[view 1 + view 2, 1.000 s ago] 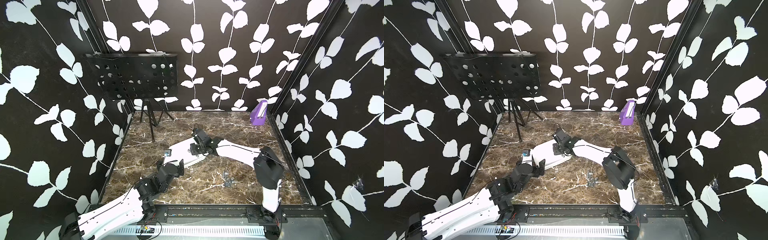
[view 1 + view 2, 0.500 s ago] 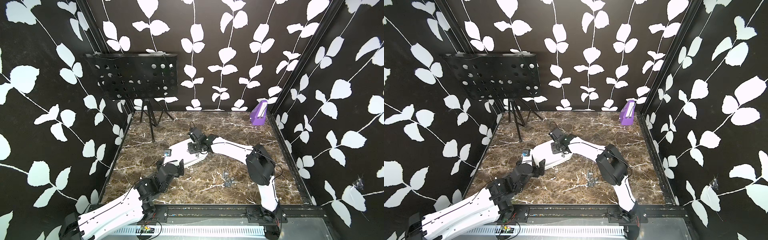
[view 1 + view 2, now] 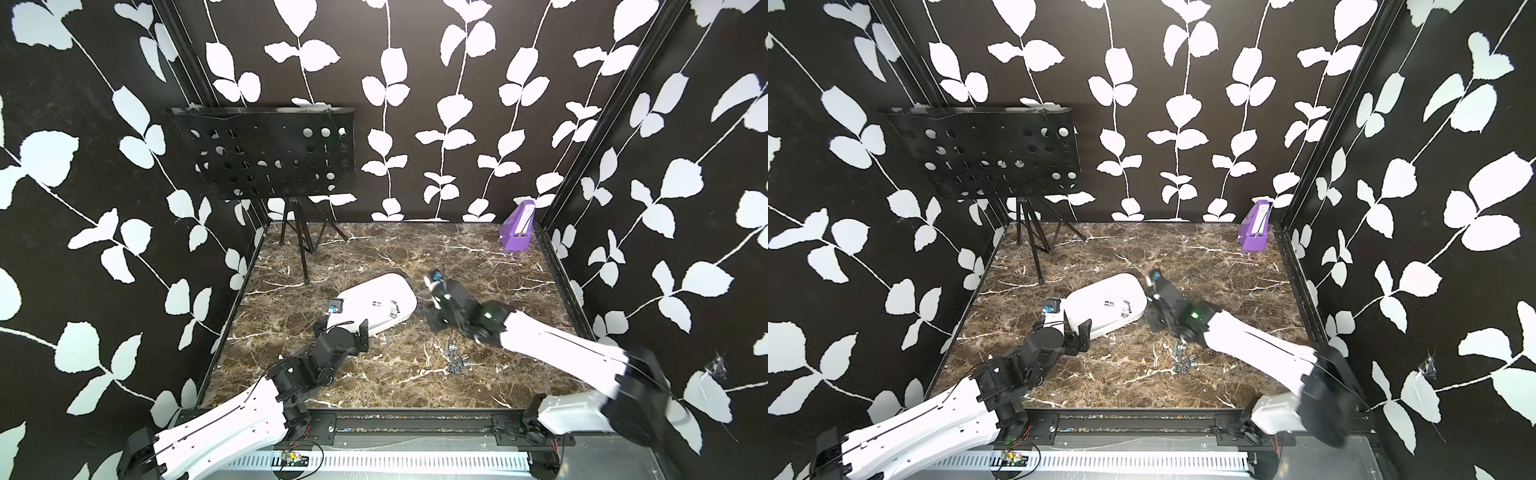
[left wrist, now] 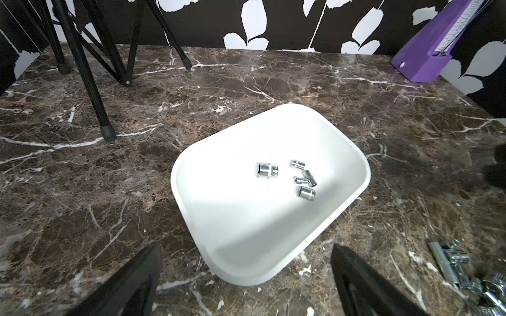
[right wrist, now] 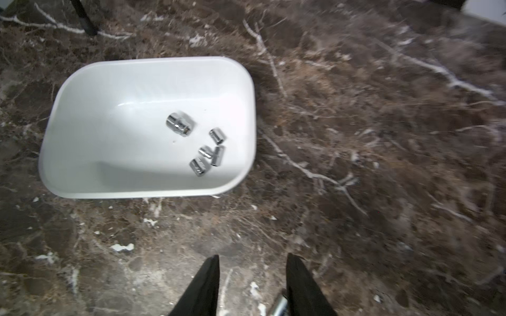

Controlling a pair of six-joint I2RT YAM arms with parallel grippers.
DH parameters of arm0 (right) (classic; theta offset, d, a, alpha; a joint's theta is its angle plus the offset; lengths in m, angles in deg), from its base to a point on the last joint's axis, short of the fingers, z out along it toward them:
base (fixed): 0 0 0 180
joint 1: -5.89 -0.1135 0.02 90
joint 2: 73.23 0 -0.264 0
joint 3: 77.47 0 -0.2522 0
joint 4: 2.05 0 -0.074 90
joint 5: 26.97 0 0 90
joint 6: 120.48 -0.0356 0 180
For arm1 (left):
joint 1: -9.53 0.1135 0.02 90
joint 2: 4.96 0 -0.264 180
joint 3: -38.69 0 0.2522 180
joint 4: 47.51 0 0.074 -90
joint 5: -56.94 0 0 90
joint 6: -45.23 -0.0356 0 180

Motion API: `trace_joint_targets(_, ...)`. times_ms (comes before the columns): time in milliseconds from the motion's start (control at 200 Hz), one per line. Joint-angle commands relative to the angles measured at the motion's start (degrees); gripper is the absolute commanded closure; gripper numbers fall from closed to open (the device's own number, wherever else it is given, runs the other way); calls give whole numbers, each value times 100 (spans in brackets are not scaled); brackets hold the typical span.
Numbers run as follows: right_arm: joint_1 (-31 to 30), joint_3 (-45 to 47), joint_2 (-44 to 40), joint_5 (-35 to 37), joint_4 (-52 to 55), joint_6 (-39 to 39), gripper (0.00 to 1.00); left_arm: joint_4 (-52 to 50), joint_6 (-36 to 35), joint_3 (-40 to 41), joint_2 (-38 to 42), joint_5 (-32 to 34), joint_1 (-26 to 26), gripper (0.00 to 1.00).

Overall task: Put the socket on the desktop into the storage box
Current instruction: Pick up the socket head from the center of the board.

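A brown marble table (image 3: 374,249) fills the floor of a booth whose black walls (image 3: 415,62) bear white leaf vines. One black perforated stand (image 3: 266,153) on a tripod is at the back left, and one purple box (image 3: 517,230) is in the back right corner. One white box (image 3: 370,286) lies near the middle of the table and holds five sockets (image 4: 267,170): one larger and four small, all lying on their sides. More sockets lie in a loose pile (image 3: 455,357) on the table, in front of the box and to its right; their number cannot be told. The left hand (image 3: 348,319) sits at the box's near left corner with its fingers wide apart, gripping nothing. The right hand (image 5: 253,257) hovers over bare table just beside the box's right end, partly open and empty. One socket (image 5: 279,305) shows close to one finger; whether they touch cannot be told.
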Motion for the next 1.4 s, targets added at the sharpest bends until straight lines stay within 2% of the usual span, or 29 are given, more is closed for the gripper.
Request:
trace_joint_targets(0, -41, 886, -755, 595, 13, 5, 58, 98, -56, 178, 163, -5, -16, 3)
trace_joint_targets(170, -39, 1553, -1105, 611, -24, -163, 57, 331, -194, 218, 49, -309, -14, 3)
trace_joint_targets(395, -32, 1398, -315, 440, -44, -359, 59, 576, -346, 51, -511, -929, -17, 3)
trace_joint_targets(625, 25, 1391, 67, 261, -214, -479, 60, 642, -367, -88, -908, -1178, -17, 3)
trace_joint_targets(800, 73, 1357, 381, 138, -203, -505, 60, 645, -366, -110, -982, -1245, -17, 3)
trace_joint_targets(1395, 331, 1242, 762, -74, -275, -532, 74, 642, -324, -91, -938, -1260, -17, 3)
